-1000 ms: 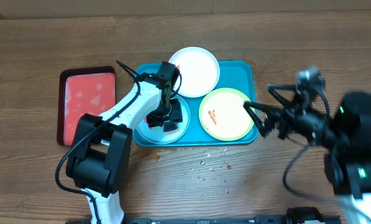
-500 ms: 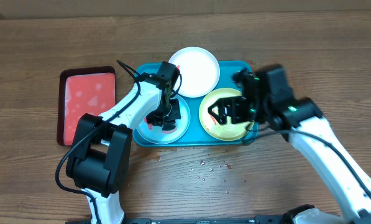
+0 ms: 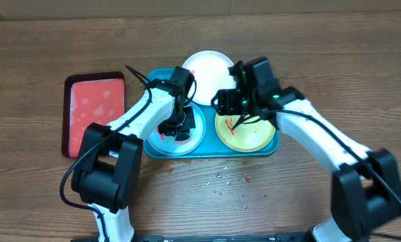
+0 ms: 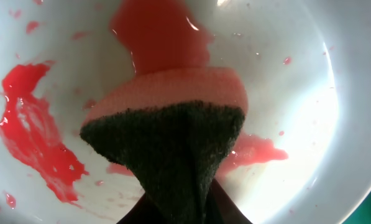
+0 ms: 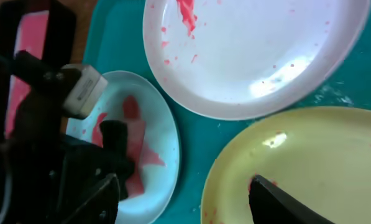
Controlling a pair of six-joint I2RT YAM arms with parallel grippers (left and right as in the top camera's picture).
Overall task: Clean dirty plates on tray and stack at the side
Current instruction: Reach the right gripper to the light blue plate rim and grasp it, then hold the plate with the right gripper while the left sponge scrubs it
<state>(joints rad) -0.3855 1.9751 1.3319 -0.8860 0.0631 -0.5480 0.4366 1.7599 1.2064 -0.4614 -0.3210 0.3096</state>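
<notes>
The turquoise tray (image 3: 210,150) holds three plates. The white plate (image 3: 205,66) lies at the back with red specks (image 5: 186,12). The light blue plate (image 3: 168,145) lies front left, smeared with red sauce (image 4: 30,137). The yellow-green plate (image 3: 252,136) lies front right with a small red smear. My left gripper (image 3: 180,129) is shut on a pink sponge with a dark scouring side (image 4: 166,118), pressed onto the blue plate. My right gripper (image 3: 230,109) is open and empty, above the yellow-green plate's left rim (image 5: 235,180), straddling the gap to the blue plate (image 5: 160,124).
A smaller red tray with a dark border (image 3: 96,111) lies left of the turquoise tray. Crumbs (image 3: 227,178) are scattered on the wooden table in front of the tray. The left arm's black cable (image 3: 136,75) arcs over the tray's back left corner.
My right arm has swung in from the right of the tray to above the yellow-green plate's left rim. My left gripper has stayed on the blue plate with the sponge.
</notes>
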